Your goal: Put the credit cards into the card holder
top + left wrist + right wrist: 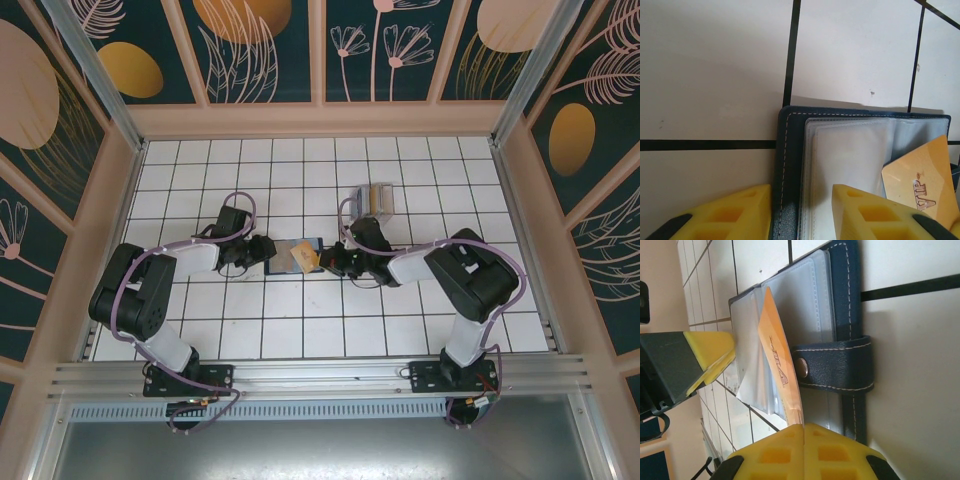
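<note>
The right gripper [803, 436] is clamped on the orange VIP card [774, 335]. It holds the card edge-on and tilted, so the far end meets the clear sleeves of the open navy card holder [846, 295]. The left gripper [801, 192] straddles the holder's opposite edge, seemingly to steady it on the tiled table [715, 70] against the push.

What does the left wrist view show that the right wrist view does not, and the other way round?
Left wrist: the VIP lettering face-on, and the left gripper straddling the stitched edge of the card holder. Right wrist: the snap strap with its stud, and the right gripper shut on the orange card. Both: the open card holder, its clear sleeves, the orange card.
</note>
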